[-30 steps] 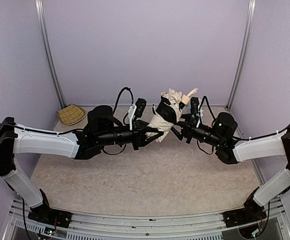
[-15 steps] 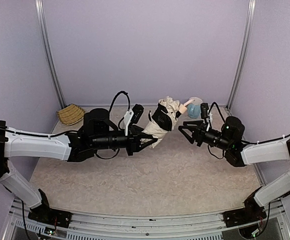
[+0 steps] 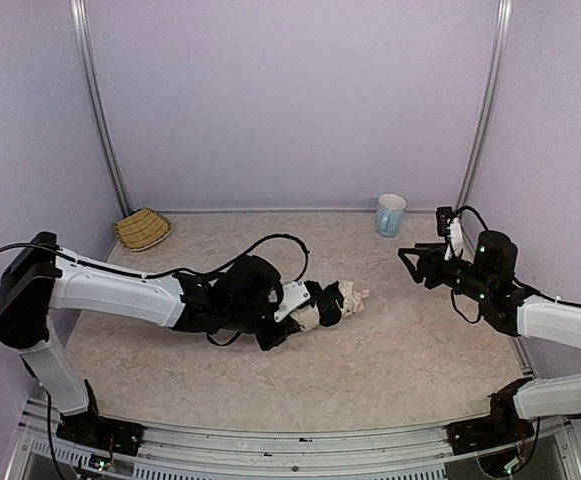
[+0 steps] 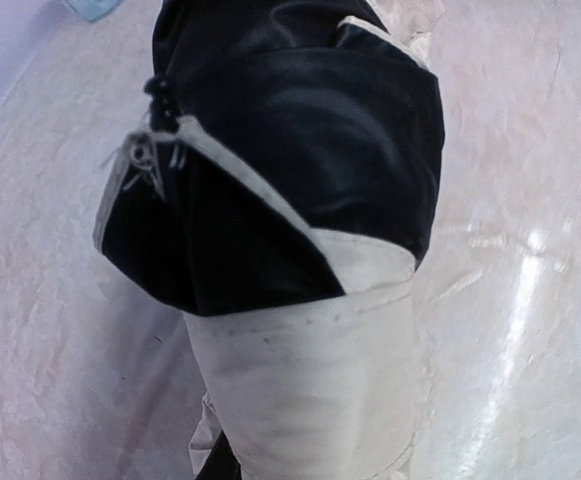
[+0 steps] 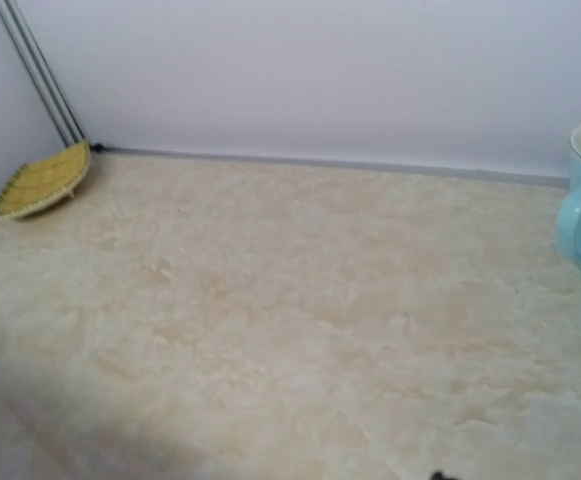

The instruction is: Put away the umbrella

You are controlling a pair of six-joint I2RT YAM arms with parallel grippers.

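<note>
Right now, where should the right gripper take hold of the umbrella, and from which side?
Probably at the free tan handle end, coming from the right: the folded umbrella lies sideways, and the left gripper holds its left end, so the rest is clear.

No legible text or markings anywhere.

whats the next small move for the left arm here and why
Probably ease the left gripper open and leave the umbrella there: it is folded, low at the table, held by that gripper alone, while the right gripper stands open and well clear.
</note>
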